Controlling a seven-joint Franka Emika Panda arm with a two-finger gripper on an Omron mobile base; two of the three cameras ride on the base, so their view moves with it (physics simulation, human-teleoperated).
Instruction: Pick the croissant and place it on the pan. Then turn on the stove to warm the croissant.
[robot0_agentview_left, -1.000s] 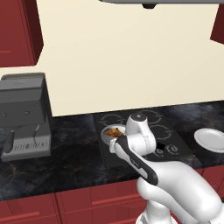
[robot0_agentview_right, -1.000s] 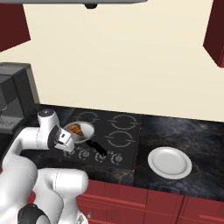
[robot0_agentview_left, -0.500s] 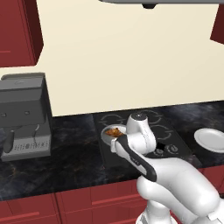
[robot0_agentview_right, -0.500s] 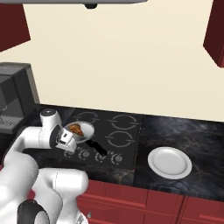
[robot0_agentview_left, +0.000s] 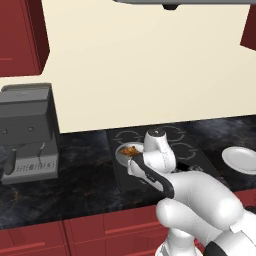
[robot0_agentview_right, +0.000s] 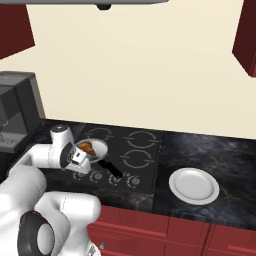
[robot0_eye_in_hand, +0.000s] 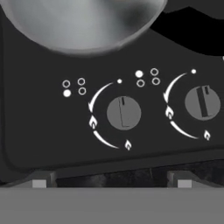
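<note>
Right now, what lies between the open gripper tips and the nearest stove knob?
Nothing. In the hand view, bare black stove panel runs from the open gripper to the knob; the pan lies beyond it.

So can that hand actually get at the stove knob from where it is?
Probably yes. In the hand view the hand is open and points straight at a round knob on the stove, with nothing between them. The pan sits above the knob row, out of the way.

Cream wall (robot0_agentview_left: 150, 65); dark red cabinets (robot0_agentview_right: 170, 230) (above and below); black marble counter (robot0_agentview_right: 220, 150).
</note>
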